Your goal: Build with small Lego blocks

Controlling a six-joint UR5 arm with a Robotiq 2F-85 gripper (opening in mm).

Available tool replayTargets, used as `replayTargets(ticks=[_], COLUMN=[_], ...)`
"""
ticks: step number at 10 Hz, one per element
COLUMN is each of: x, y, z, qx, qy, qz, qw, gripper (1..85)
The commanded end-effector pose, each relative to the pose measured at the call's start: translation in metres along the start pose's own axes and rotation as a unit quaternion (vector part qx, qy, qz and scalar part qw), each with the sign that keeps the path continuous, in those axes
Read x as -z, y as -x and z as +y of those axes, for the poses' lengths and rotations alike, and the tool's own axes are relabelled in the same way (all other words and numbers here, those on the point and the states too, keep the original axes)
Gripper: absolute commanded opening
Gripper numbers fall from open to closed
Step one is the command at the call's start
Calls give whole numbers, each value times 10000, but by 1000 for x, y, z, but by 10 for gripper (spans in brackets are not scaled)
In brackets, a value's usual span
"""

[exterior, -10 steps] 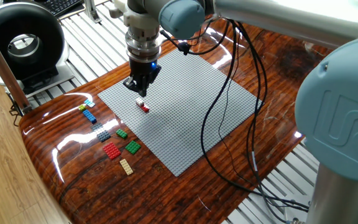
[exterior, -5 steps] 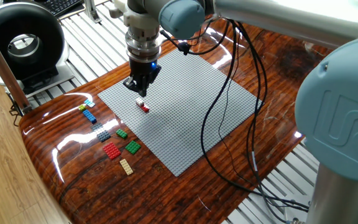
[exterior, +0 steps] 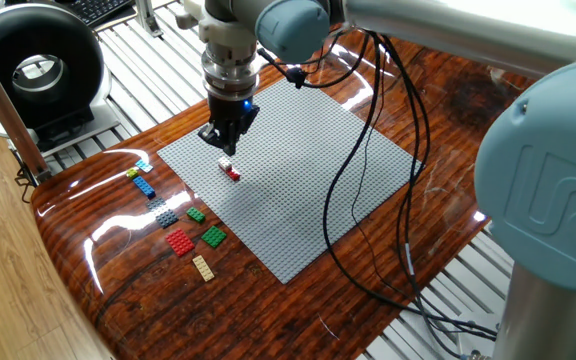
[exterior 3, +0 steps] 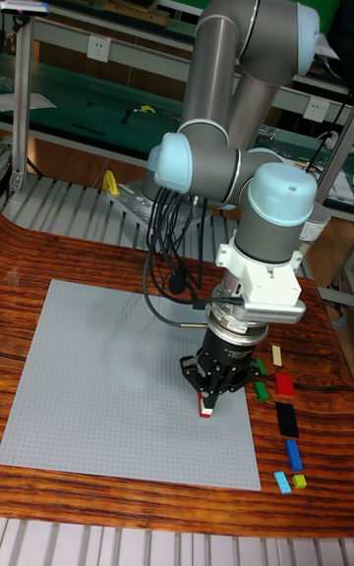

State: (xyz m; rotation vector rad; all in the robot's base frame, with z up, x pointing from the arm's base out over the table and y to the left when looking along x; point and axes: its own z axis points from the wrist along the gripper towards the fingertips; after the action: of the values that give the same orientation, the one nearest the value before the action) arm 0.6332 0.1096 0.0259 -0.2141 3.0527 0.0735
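Note:
A small white and red Lego block pair sits on the large grey baseplate, left of its middle; the tall fixed view shows the pair too. My gripper hangs just over it, fingers drawn together to a point, nothing visibly between them. Whether the tips touch the block I cannot tell. Loose small Lego blocks lie on the wood off the plate's left edge: light blue, yellow-green, blue, dark grey, two green, red and tan.
A black round device stands at the back left beyond the wooden tabletop's edge. Black cables hang from the arm and trail across the baseplate's right half. The arm's big grey-blue base fills the right side.

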Motion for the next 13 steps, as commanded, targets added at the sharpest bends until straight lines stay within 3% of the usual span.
replayTargets(ticks=[1,4,5,7,8,11,13], x=[-5,-11,-3,36,42,37,29], y=[4,8,4,-12,-16,-12,-1], z=[5,5,1,0,3,-1,1], qx=[-56,-33,13,-13,-98,-66,-166], qy=[59,50,54,130,156,119,93], qz=[-53,-114,-84,177,204,155,-35], qw=[10000,9999,9999,9998,9996,9998,9998], gripper=[13,13,13,13,13,13,13])
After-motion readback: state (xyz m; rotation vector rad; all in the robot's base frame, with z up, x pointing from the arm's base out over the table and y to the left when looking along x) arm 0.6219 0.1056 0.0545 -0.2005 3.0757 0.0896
